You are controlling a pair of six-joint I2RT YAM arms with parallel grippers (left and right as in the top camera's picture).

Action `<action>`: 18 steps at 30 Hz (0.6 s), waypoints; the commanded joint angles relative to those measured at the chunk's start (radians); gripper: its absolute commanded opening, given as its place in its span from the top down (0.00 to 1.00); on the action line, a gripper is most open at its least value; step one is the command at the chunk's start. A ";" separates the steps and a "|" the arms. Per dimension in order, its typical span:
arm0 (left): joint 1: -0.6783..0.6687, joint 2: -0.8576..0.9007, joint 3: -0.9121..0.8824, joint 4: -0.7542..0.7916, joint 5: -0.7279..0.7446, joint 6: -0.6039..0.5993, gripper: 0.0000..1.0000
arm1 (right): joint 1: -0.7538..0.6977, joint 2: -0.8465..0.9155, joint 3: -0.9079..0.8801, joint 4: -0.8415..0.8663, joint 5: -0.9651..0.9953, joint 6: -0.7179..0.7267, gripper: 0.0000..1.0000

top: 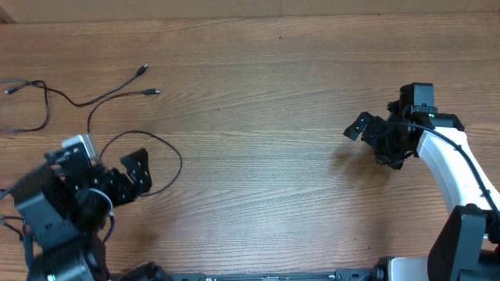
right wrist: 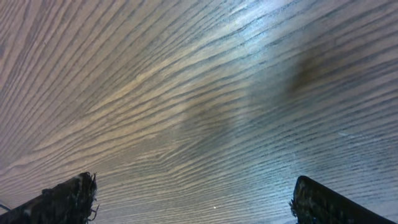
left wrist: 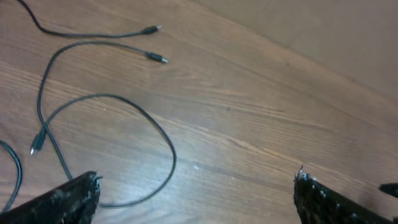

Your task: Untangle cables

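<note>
Overhead view: the cables [top: 117, 94] lie loose on the wooden counter [top: 266, 94] at the upper left. One loop curls just beside the left pincer [left wrist: 198, 177], whose jaws stand wide and grip nothing. At the right, well apart from them, the right pincer [right wrist: 194, 182] also gapes wide over the wood.

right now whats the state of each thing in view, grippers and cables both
left gripper: open, empty, high over the table by the looped cable
right gripper: open, empty, over bare wood
looped cable: slack on the table in an open curl, not held
other cables: slack on the table's left side, not held
plug ends: free, lying apart on the wood
</note>
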 commanded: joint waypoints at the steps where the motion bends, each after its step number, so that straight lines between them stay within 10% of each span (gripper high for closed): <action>1: -0.007 -0.012 0.016 -0.042 0.013 -0.055 0.00 | 0.005 -0.004 -0.002 0.005 0.007 0.003 0.00; 18: -0.098 -0.032 0.003 -0.108 0.005 -0.056 0.00 | 0.005 -0.004 -0.002 0.005 0.007 0.003 0.00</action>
